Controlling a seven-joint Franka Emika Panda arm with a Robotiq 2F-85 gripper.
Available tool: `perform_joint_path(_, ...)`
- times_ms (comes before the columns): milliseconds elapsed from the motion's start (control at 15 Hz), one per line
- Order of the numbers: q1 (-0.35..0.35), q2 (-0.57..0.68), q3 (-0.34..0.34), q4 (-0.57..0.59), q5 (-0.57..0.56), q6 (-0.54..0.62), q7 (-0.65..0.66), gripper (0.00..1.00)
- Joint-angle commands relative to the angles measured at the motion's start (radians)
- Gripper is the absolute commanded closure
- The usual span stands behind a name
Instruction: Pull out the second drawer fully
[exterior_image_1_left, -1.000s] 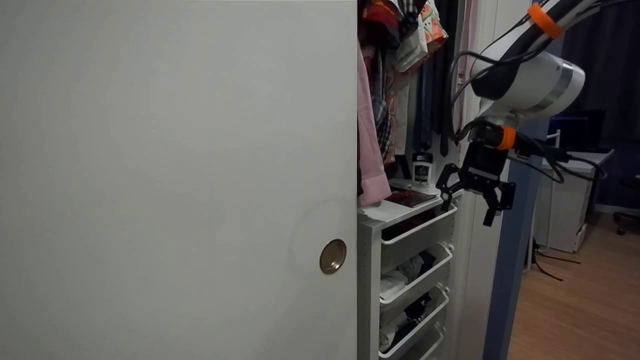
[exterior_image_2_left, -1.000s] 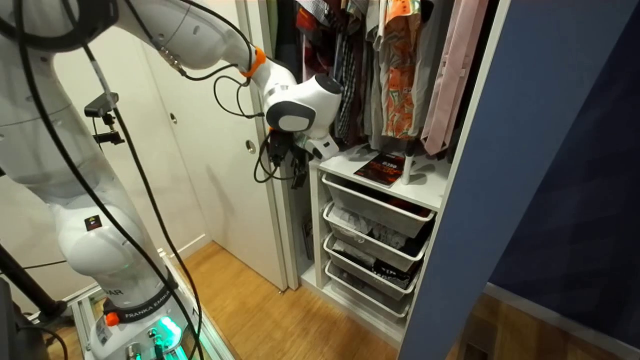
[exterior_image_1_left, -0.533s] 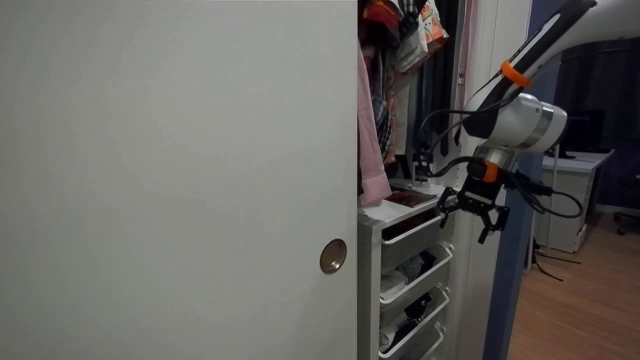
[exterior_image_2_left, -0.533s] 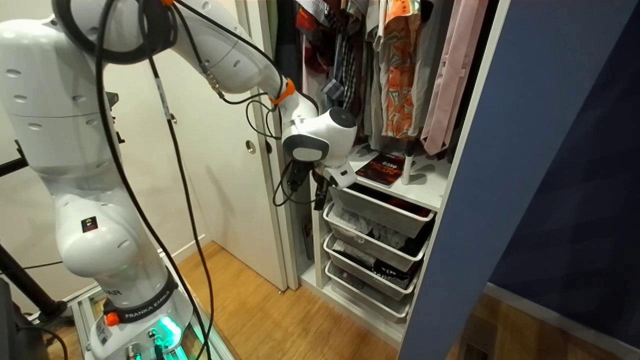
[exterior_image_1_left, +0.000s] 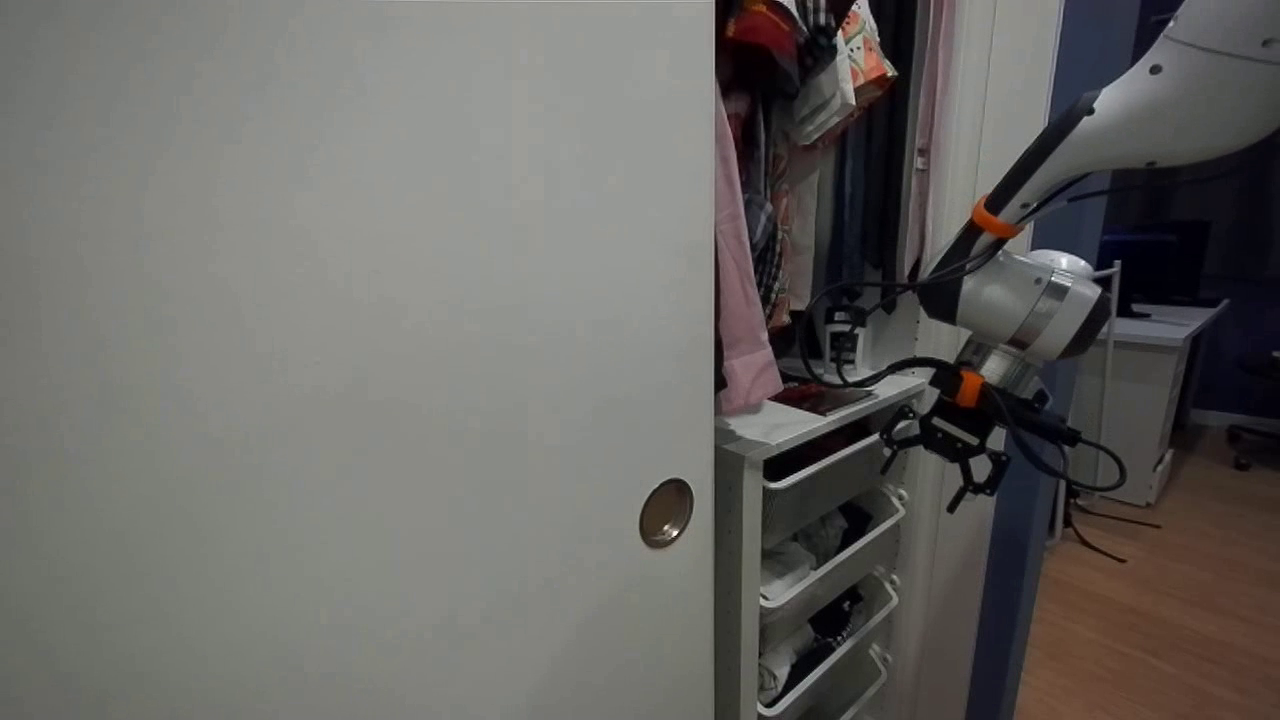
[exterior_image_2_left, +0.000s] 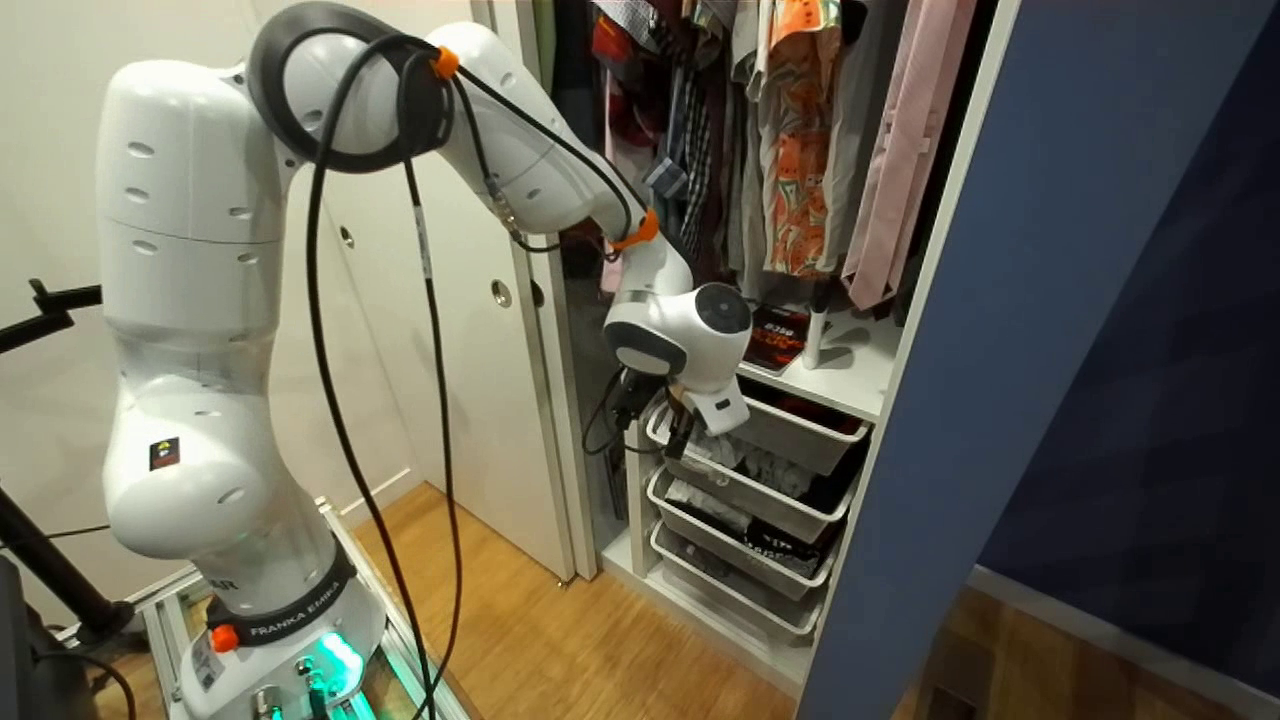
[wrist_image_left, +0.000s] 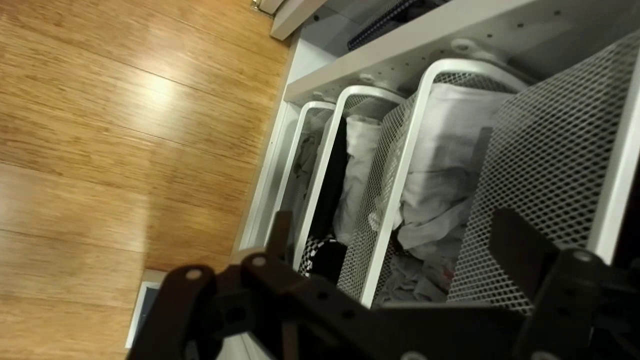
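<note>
Four mesh drawers (exterior_image_2_left: 730, 548) in a cabinet (exterior_image_1_left: 738, 560); the second drawer (wrist_image_left: 403, 172) (counted from the top) sits undrawn, pale cloth (wrist_image_left: 452, 130) inside. Gripper (exterior_image_1_left: 920, 488): jaws spread, nothing held, near the top drawer (wrist_image_left: 550, 165); step judged as approach, the next move calling for lining up on the second rim, gripping and pulling. Lettering: "FRANKA EMIKA" on the robot base (exterior_image_2_left: 280, 618); print on the booklet (exterior_image_2_left: 782, 338) too blurred to trust.

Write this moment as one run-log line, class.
Second drawer: not pulled out | fingers: open, holding nothing | clothing: inside second drawer | grasp: not yet made
</note>
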Motion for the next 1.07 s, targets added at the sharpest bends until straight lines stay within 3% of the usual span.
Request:
perform_joint_path(0, -0.039, 0.130, 0.019, 0.099, 0.104, 0.062, -0.065, 0.00)
perform_joint_path(133, -0.052, 0.165, 0.030, 0.131, 0.157, 0.083, -0.074, 0.00)
perform_joint_path(200, -0.031, 0.117, 0.004, 0.078, 0.094, 0.054, -0.046, 0.00)
perform_joint_path(1000, -0.034, 0.205, 0.023, 0.146, 0.135, 0.067, -0.041, 0.00)
